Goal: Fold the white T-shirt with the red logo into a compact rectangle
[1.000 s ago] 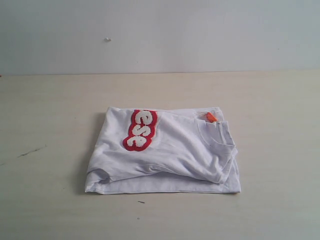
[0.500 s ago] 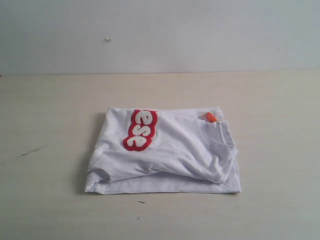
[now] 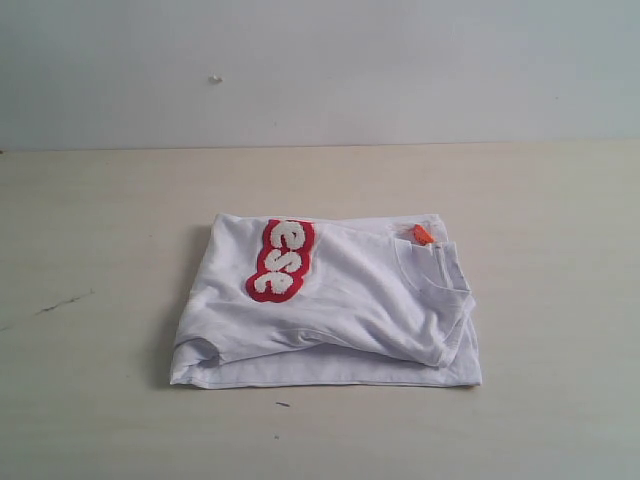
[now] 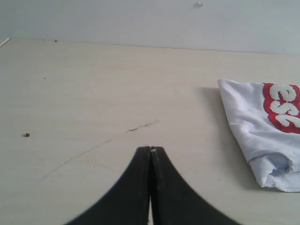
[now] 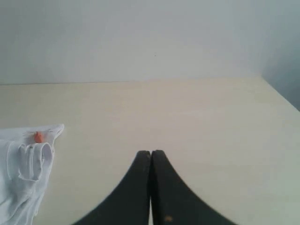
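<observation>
**Folded Shirt Lies Unmoved, Both Grippers Shut and Clear of It**

The white short-sleeved cotton T-shirt point(image 3: 330, 310) sits folded into a rough rectangle at the middle of the pale wooden table point(image 3: 100, 220), in the same spot and shape as a second ago. No edge or crease appears to have shifted between the frames.

The long red logo patch point(image 3: 281, 260), with fuzzy white rounded letters, runs across the top layer left of centre. Only part of the lettering shows, and the rest disappears over the fold at the far edge. A small orange neck tag point(image 3: 422, 234) pokes out near the far right corner, just beside the bunched collar. Along the near edge the upper layer bulges loosely over the flat hem beneath it. A thin dark scuff point(image 3: 62, 303) marks the tabletop well to the shirt's left.

The left gripper point(image 4: 150, 149) has its black jaws pressed tip to tip with nothing between them, over bare table and apart from the shirt's left edge. The right gripper point(image 5: 150, 152) is closed the same way and empty, off the corner that carries the tag. Neither pair of tips touches the wood.
</observation>
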`<action>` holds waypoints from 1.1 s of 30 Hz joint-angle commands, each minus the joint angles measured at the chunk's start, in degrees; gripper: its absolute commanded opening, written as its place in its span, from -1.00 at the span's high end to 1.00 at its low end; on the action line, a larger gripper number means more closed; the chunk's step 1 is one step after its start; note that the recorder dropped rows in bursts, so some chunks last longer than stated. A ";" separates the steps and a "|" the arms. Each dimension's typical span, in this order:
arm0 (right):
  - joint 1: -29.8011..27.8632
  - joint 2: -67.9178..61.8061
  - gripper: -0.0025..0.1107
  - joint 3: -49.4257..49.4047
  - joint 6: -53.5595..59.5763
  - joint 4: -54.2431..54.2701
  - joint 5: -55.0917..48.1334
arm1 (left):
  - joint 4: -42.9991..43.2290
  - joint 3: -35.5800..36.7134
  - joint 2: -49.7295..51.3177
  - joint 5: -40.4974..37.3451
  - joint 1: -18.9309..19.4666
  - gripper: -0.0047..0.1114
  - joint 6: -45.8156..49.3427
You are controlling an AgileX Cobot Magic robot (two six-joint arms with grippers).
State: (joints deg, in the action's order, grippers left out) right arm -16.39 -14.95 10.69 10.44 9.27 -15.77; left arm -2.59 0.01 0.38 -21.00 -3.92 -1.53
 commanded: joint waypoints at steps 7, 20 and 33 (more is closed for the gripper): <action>-0.41 11.15 0.96 -6.67 -0.18 -0.27 2.25 | 0.11 -0.01 -0.38 0.70 0.02 0.92 -0.20; -0.41 13.00 0.96 -10.69 -3.19 -0.48 1.18 | 0.11 -0.01 -0.38 0.70 0.02 0.92 -0.20; -0.41 14.95 0.96 -10.69 -6.65 -2.09 -0.35 | 0.11 -0.01 -0.38 0.70 0.02 0.92 -0.20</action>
State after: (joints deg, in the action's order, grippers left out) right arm -16.39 -0.35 0.28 4.26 8.38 -15.81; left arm -2.59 0.01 0.38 -21.00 -3.92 -1.53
